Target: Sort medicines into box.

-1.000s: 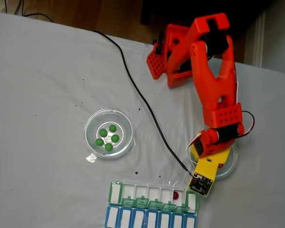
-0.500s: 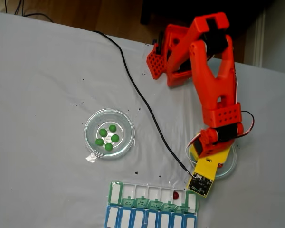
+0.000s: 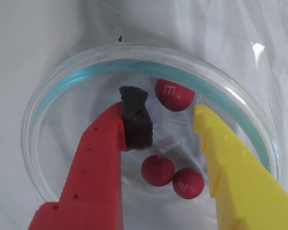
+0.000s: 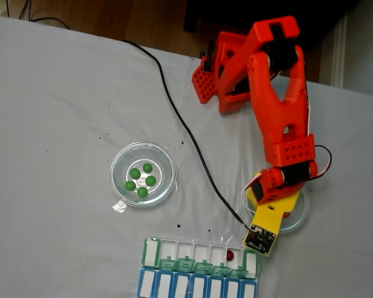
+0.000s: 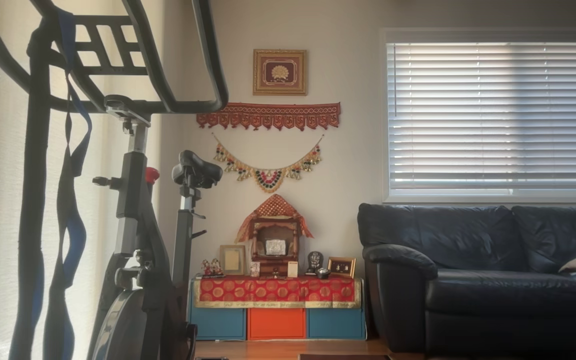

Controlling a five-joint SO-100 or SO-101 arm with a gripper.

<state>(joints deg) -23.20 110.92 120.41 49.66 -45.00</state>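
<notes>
In the wrist view my gripper [image 3: 165, 112] is open and lowered into a clear glass dish [image 3: 53, 86]. Its red finger with a black foam pad [image 3: 136, 122] is on the left and its yellow finger [image 3: 230, 163] on the right. Three red medicines lie in that dish: one [image 3: 174, 95] just past the fingertips, two [image 3: 158, 170] [image 3: 187, 182] between the fingers. Nothing is gripped. In the fixed view the box [image 4: 150, 253] sits at the table's near edge with one red medicine [image 4: 229, 254] in a compartment. Several green medicines [image 4: 141, 180] lie in the left dish [image 4: 120, 162].
The orange arm [image 4: 280, 105] reaches from its base at the back down over the right dish [image 4: 304, 214]. A black cable [image 4: 186, 127] runs across the white cloth to the wrist camera [image 4: 260, 238]. The other view is of a living room with a sofa [image 5: 483, 270].
The wrist end has shifted very slightly left over the right dish. The medicines, both dishes and the box are where they were.
</notes>
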